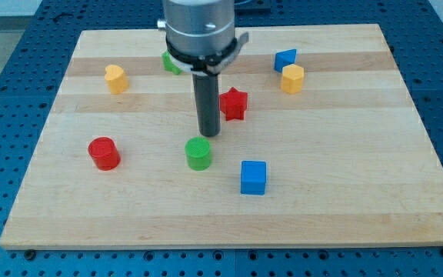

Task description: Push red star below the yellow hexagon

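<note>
The red star lies near the board's middle, a little toward the view's top. The yellow hexagon stands up and to the right of it, next to a small blue block. My tip rests on the board just left of and slightly below the red star, close to it; I cannot tell if they touch. A green cylinder sits just below the tip.
A red cylinder is at the left, a blue cube at lower middle, a yellow block at upper left. A green block is partly hidden behind the arm. The wooden board lies on a blue perforated table.
</note>
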`<act>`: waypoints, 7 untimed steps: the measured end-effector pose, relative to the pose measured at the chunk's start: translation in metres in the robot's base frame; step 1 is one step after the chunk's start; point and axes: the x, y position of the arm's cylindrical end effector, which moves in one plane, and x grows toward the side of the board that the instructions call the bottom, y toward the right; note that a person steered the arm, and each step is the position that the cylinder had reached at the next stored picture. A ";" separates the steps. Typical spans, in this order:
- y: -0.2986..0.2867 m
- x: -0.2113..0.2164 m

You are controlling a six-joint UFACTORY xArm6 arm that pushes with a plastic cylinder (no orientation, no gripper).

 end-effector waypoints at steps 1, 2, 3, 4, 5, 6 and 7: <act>0.002 -0.021; 0.025 -0.026; 0.051 -0.027; 0.072 -0.031; 0.088 -0.033; 0.101 -0.033; 0.114 -0.033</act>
